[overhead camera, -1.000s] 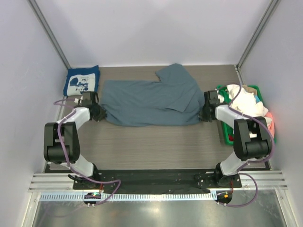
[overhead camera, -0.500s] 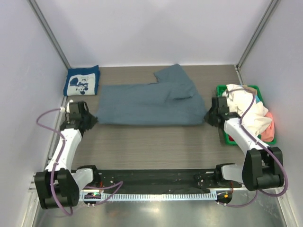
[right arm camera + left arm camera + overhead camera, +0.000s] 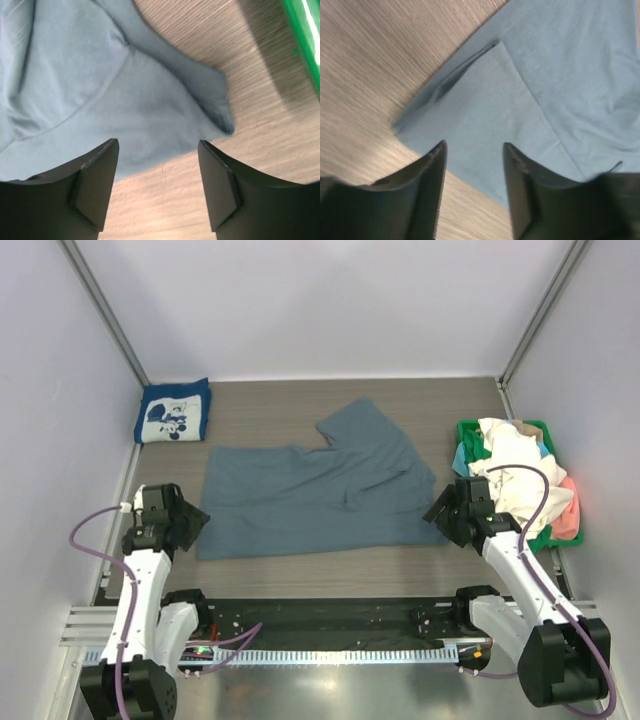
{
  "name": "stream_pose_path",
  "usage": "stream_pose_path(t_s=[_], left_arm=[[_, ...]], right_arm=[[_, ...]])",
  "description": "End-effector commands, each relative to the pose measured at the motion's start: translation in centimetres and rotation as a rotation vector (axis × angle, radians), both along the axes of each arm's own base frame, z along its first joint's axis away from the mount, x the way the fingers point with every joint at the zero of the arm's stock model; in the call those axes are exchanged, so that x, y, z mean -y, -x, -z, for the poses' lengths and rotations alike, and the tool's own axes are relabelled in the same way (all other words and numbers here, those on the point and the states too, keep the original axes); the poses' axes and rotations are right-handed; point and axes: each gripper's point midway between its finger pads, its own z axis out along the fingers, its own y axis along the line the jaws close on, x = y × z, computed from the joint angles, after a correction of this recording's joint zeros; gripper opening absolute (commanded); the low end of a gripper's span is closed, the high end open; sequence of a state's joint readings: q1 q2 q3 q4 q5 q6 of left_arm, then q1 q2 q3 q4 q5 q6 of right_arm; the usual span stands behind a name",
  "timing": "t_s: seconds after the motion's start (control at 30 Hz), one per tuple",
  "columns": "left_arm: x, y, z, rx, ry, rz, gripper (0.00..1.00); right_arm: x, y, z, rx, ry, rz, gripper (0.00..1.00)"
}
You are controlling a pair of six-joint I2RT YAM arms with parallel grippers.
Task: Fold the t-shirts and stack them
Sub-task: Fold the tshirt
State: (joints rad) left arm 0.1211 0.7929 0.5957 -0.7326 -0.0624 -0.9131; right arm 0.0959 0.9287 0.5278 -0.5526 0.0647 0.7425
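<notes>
A slate-blue t-shirt (image 3: 310,495) lies spread on the wooden table, one sleeve sticking up toward the back. Its near-left corner (image 3: 470,125) shows in the left wrist view and its near-right corner (image 3: 150,100) in the right wrist view. My left gripper (image 3: 192,523) (image 3: 474,146) hovers open just off the shirt's left corner, nothing between its fingers. Open as well, my right gripper (image 3: 437,512) (image 3: 158,142) sits at the shirt's right corner, empty. A folded navy t-shirt (image 3: 174,411) with a white cartoon print rests at the back left.
A green plastic basket (image 3: 546,530) at the right edge holds several crumpled t-shirts (image 3: 520,475), white, cream and pink. Its green rim (image 3: 305,35) shows in the right wrist view. White walls close in the table on three sides.
Both grippers dragged the slate-blue shirt toward the near edge, then opened and let go of its corners. The arms have swung outward and back toward their bases.
</notes>
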Motion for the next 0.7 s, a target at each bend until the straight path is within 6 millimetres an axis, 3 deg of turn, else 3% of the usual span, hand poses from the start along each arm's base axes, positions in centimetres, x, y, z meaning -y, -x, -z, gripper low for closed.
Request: stream_pose_path(t_s=[0.0,0.07,0.1,0.13,0.17,0.2,0.23,0.27,0.3,0.33,0.4,0.43,0.47,0.5,0.53,0.67], left_arm=[[-0.1,-0.2,-3.6,0.077,0.009,-0.032,0.58],[-0.5,-0.2,-5.3,0.121,-0.021,-0.031,0.68],[-0.7,-0.4,-6.6,0.163,-0.036,-0.031,0.79],[-0.9,-0.9,-8.3,0.211,-0.071,0.001,0.8],[-0.8,-1.8,-9.7,0.269,-0.092,0.032,0.8],[-0.8,-2.1,-10.4,0.29,-0.11,0.054,0.81],[-0.9,-2.5,-10.8,0.286,-0.15,0.111,0.81],[-0.4,-2.9,-12.2,0.313,-0.161,0.164,0.81],[-0.3,-3.2,-12.5,0.301,-0.173,0.199,0.81],[-0.5,-3.5,-12.2,0.265,-0.193,0.228,0.81],[-0.8,-3.4,-12.1,0.223,-0.246,0.293,0.81],[-0.4,-3.5,-11.7,0.212,-0.241,0.332,0.81],[-0.5,-3.4,-11.5,0.205,-0.264,0.36,0.81],[-0.6,-3.3,-10.8,0.189,-0.269,0.365,0.81],[-0.4,-3.2,-10.4,0.182,-0.268,0.383,0.81],[0.6,-3.4,-10.3,0.225,-0.238,0.423,0.81]], right_arm=[[-0.5,0.0,-2.7,0.042,-0.032,-0.016,0.72],[-0.8,-1.0,-5.3,0.114,-0.034,-0.04,0.73],[-0.9,-1.4,-6.2,0.135,-0.035,-0.052,0.73],[-1.7,-2.9,-8.6,0.206,-0.058,-0.09,0.73],[-2.0,-3.7,-9.7,0.238,-0.048,-0.127,0.74],[-2.3,-4.9,-9.5,0.213,-0.04,-0.153,0.73],[-2.8,-6.8,-12.1,0.272,-0.028,-0.181,0.73],[-3.2,-8.3,-12.8,0.281,-0.016,-0.205,0.74],[-3.4,-10.1,-11.4,0.218,0.015,-0.242,0.74],[-3.7,-12.8,-13.9,0.265,0.034,-0.255,0.73],[-4.2,-16.1,-14.6,0.273,0.057,-0.287,0.73],[-4.6,-19.6,-14.1,0.263,0.085,-0.315,0.74],[-5.2,-21.3,-13.9,0.263,0.091,-0.337,0.74],[-5.7,-23.2,-13.1,0.251,0.092,-0.361,0.74],[-6.4,-26.7,-12.5,0.257,0.108,-0.389,0.75],[-7.8,-34.2,-9.6,0.248,0.142,-0.407,0.79]])
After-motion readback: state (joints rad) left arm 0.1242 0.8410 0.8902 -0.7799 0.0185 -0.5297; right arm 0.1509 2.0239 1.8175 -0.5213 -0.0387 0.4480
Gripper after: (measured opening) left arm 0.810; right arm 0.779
